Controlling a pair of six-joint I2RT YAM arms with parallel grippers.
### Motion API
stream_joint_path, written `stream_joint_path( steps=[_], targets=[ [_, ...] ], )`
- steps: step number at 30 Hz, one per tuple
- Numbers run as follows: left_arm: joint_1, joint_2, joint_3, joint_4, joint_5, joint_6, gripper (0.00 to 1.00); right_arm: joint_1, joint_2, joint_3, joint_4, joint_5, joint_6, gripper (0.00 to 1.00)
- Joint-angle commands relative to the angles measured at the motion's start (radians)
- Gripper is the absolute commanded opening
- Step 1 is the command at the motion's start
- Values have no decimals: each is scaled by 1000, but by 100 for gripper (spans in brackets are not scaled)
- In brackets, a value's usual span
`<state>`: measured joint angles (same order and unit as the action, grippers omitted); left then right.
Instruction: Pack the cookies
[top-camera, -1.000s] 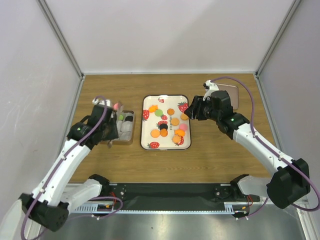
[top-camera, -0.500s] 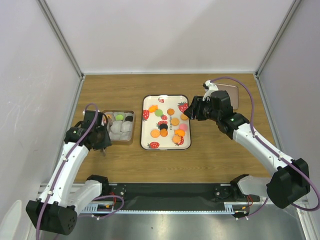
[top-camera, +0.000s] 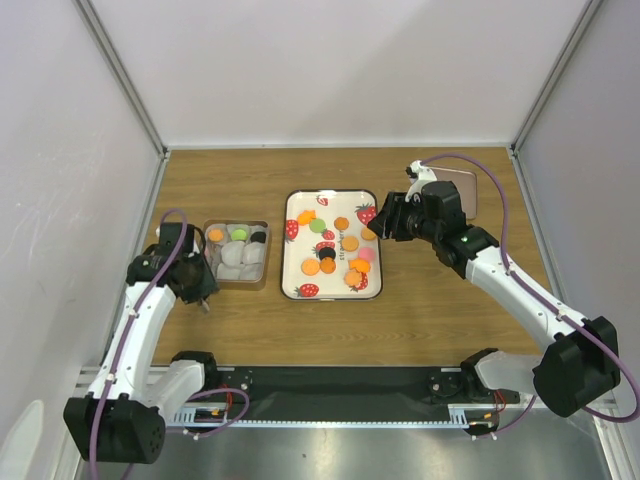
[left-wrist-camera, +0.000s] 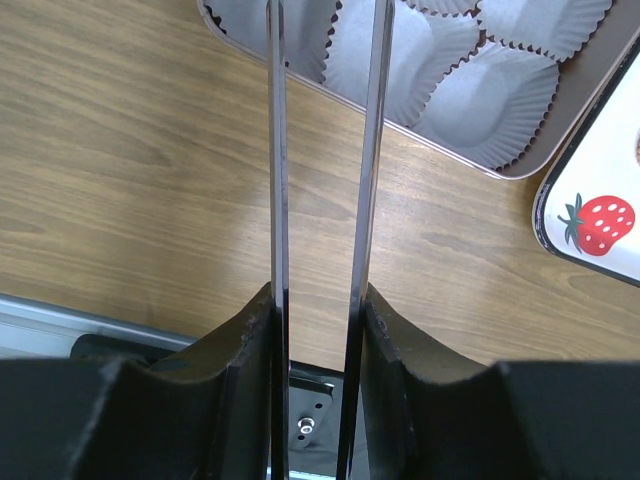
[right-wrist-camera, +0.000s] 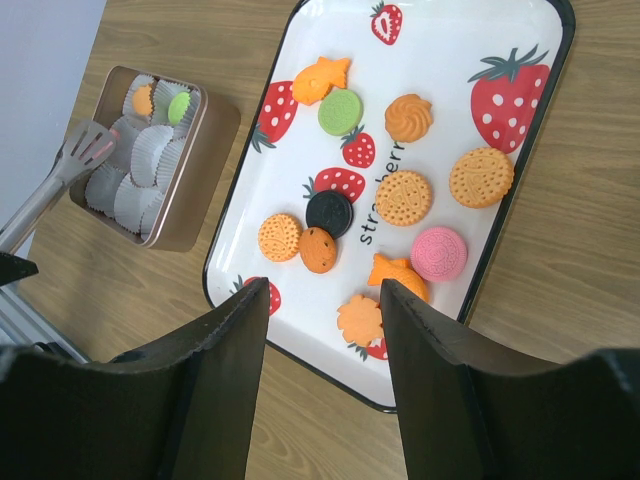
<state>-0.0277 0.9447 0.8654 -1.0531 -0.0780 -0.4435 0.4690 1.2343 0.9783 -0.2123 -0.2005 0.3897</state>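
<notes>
Over the last second the left arm has backed off the tin (right-wrist-camera: 210, 170) toward the left of the counter (top-camera: 450, 300), so the top view now shows the tin uncovered; the right arm has not budged. We read that as a drop-off just done. Three of the cookies (right-wrist-camera: 403, 198), one orange, one green and one black, sit in the tin's far paper cups (left-wrist-camera: 440, 60), and the rest lie loose on the tray (right-wrist-camera: 440, 40), so packing looks early. The left hand (left-wrist-camera: 318, 300) is clamped on metal tongs (right-wrist-camera: 85, 148), blades slightly apart with nothing between them. The right hand (right-wrist-camera: 322, 290) hovers by the tray's right side, fingers spread, empty. The tong tips run off the top of the left wrist view. A dark spot in the tin's far right corner is a black cookie.
</notes>
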Motion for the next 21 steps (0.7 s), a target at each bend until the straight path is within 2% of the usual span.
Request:
stream_joint_path(
  steps=[1, 21],
  targets=[
    [15, -1, -6, 47, 26, 14, 36, -4, -6, 30, 14, -11, -2, 54],
    [23, 3, -11, 65, 34, 19, 46, -6, -1, 30, 17, -7, -2, 54]
  ],
)
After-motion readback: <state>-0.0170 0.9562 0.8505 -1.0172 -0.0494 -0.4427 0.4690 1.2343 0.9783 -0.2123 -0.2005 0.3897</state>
